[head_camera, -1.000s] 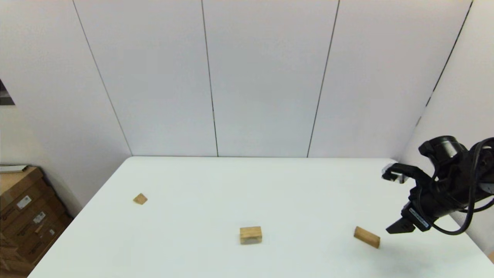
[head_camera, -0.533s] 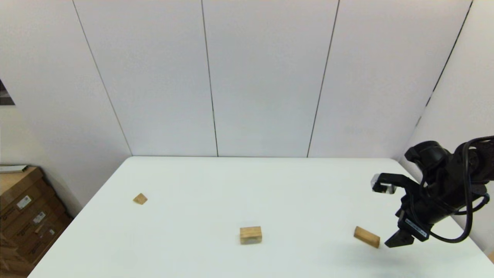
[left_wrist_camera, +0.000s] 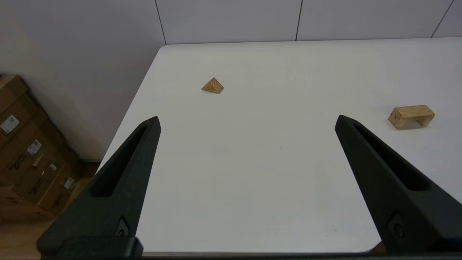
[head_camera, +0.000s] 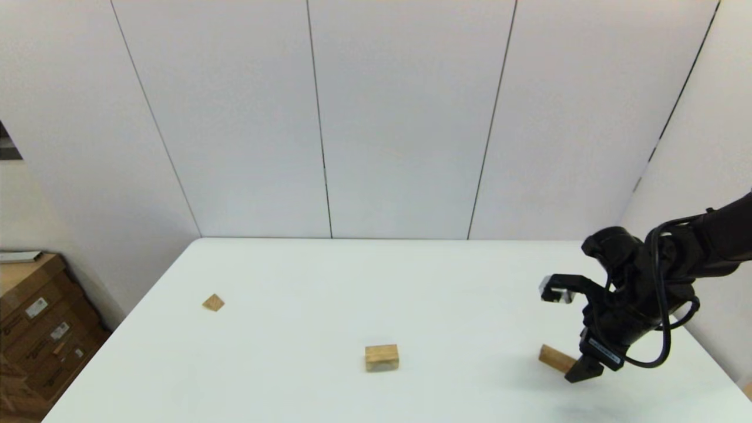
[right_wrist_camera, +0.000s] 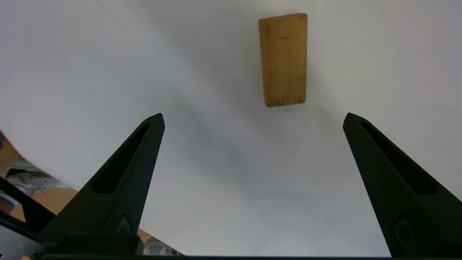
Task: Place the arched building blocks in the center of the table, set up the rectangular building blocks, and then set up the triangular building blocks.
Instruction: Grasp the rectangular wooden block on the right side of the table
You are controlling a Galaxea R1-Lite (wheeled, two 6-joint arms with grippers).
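Light-brown wood is seen in three places on the white surface (head_camera: 282, 352). The rectangular building blocks (head_camera: 554, 358) are laid flat toward the 4 o'clock part of the surface in the head view, and the near end is hidden behind a black finger there. The right gripper (head_camera: 567, 332) is held over that bar with its jaws spread wide; in the right wrist view the bar (right_wrist_camera: 283, 59) is seen lying beyond the fingertips (right_wrist_camera: 157, 121), not between them, and no contact is shown. The arched building blocks (head_camera: 382, 358) are set near the middle of the surface toward the near edge, with the notch turned down. The triangular building blocks (head_camera: 213, 302) are found toward 9 o'clock, well apart from the other two. The left gripper (left_wrist_camera: 247, 119) is shown only in its own wrist view, held short of the near edge of the surface with its jaws wide apart and nothing between them; the wedge (left_wrist_camera: 213, 86) and the arch (left_wrist_camera: 411, 116) are seen beyond it.
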